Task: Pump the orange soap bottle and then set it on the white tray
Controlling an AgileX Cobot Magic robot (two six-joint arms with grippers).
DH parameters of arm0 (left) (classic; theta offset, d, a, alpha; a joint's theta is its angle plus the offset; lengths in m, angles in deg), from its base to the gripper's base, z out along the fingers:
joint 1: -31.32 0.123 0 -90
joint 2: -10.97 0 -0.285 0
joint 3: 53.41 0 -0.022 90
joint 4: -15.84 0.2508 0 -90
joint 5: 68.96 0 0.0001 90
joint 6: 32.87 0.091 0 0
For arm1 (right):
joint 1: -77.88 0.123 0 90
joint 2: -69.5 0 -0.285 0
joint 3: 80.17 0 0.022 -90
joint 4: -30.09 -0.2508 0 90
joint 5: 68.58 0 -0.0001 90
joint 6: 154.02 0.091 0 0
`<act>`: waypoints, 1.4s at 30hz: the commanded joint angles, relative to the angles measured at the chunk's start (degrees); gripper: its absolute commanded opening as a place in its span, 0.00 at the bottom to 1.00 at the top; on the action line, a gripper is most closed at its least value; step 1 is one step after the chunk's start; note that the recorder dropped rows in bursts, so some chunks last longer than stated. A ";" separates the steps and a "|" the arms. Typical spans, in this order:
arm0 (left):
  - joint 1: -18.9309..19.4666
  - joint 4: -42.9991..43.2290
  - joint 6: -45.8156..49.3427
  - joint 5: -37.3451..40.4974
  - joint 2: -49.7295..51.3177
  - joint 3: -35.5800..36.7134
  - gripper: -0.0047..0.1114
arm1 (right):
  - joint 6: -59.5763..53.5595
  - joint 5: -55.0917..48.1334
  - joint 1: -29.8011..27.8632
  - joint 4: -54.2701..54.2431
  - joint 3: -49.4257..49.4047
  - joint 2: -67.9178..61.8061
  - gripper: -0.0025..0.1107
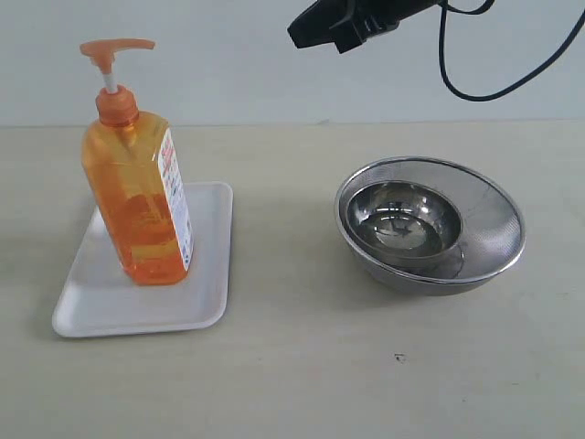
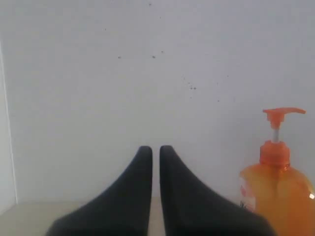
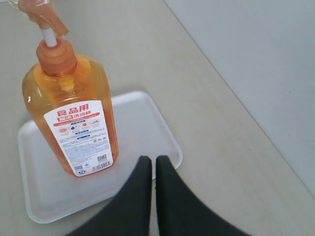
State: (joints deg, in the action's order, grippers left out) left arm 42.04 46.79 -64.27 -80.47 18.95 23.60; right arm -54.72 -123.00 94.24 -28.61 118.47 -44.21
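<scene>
The orange soap bottle [image 1: 139, 199] stands upright on the white tray [image 1: 208, 274] at the left of the table, pump head raised. My right gripper [image 1: 315, 35] hangs high above the table's middle, well clear of the bottle. In its wrist view it [image 3: 153, 160] is shut and empty, with the orange soap bottle [image 3: 69, 108] and the white tray [image 3: 147, 123] below it. My left gripper [image 2: 155, 149] is shut and empty, facing the wall, with the orange soap bottle [image 2: 278, 196] off to one side. The left gripper is outside the exterior view.
A round steel mesh bowl [image 1: 489, 215] with a smaller steel bowl [image 1: 407, 219] inside sits on the right of the beige table. A black cable [image 1: 494, 87] hangs from the right arm at the top. A white wall runs behind the table.
</scene>
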 commanded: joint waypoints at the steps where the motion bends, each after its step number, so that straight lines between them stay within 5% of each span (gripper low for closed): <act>1: 0.09 0.13 -1.61 5.87 -0.19 0.21 0.08 | -0.13 0.01 -0.39 -0.05 0.24 0.72 0.02; 21: 0.09 -0.71 -2.86 8.49 -0.19 0.21 0.08 | -0.13 0.01 -0.39 -0.05 0.24 0.72 0.02; 31: 0.09 -32.84 32.55 13.09 -0.19 0.21 0.08 | -0.13 0.17 -0.39 -0.05 0.24 0.72 0.02; 42: 0.09 -43.19 39.26 18.04 -0.19 0.21 0.08 | -0.13 1.02 -0.39 -0.05 0.24 0.72 0.02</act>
State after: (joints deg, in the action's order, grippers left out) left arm 42.04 5.64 -25.76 -64.58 18.95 23.60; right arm -54.72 -122.18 94.24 -28.61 118.47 -44.21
